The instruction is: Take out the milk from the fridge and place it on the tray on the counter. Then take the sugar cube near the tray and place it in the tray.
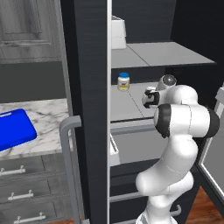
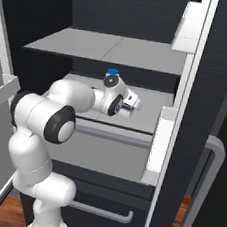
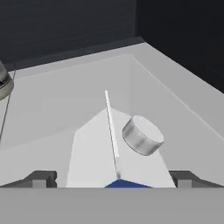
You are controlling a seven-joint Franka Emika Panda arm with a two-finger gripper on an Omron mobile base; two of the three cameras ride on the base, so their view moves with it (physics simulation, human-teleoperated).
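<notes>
Here you are on the first step, the fetch from the fridge: the arm is reached in over the light grey middle shelf, and in the hand view the claw looks down on the milk, its gable ridge and round grey cap straight ahead of the camera, a strip of dark blue at the carton's near edge. The two dark fingertips stand wide apart, one on each side of the carton, with grey shelf showing between only the left tip and the carton wall, so read the claw as released and straddling the milk, not yet gripping it. The jar, blue-lidded with a yellow label, stands on the same shelf beyond the claw and off to one side, apart from it; its edge shows at the border of the hand view. The tray lies on the counter, well off to the claw's left, outside the fridge and past the open door edge. I cannot make out the sugar cube in these frames. My reading of the next move: clench squarely on the carton's side walls below the gable, lift just clear of the shelf, then draw straight back out before swinging toward the tray, minding the shelf above and the door.
</notes>
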